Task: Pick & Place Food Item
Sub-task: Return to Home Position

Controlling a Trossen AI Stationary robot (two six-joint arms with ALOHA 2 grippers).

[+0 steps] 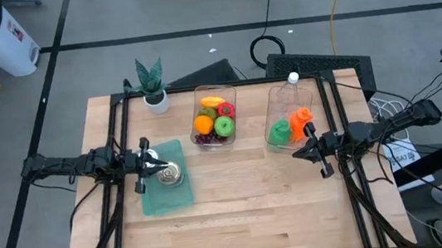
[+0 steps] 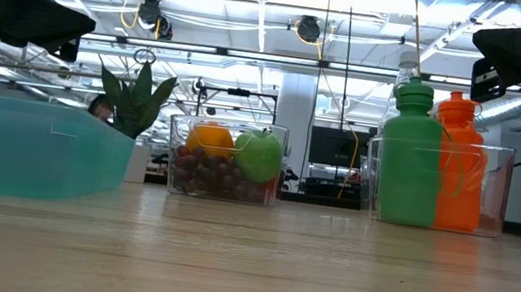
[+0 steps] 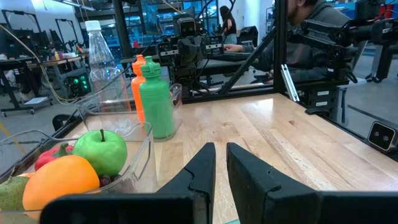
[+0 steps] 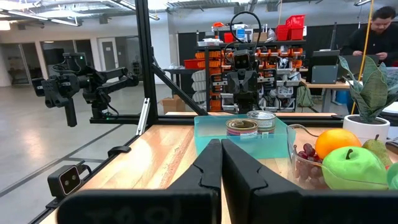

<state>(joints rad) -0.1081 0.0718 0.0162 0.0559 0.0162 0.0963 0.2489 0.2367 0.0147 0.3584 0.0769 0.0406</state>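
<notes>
On the tabletop (image 1: 240, 214) sorting looked done; the left arm (image 1: 67, 166) at its left edge and the right arm (image 1: 372, 132) at its right, jaws pressed together and empty, were already drawn back at rest.

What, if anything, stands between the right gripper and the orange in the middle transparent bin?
The green apple lies beside the orange on the side facing the right gripper, and the wall of their transparent bin stands there too. Otherwise only bare table lies between.
</notes>
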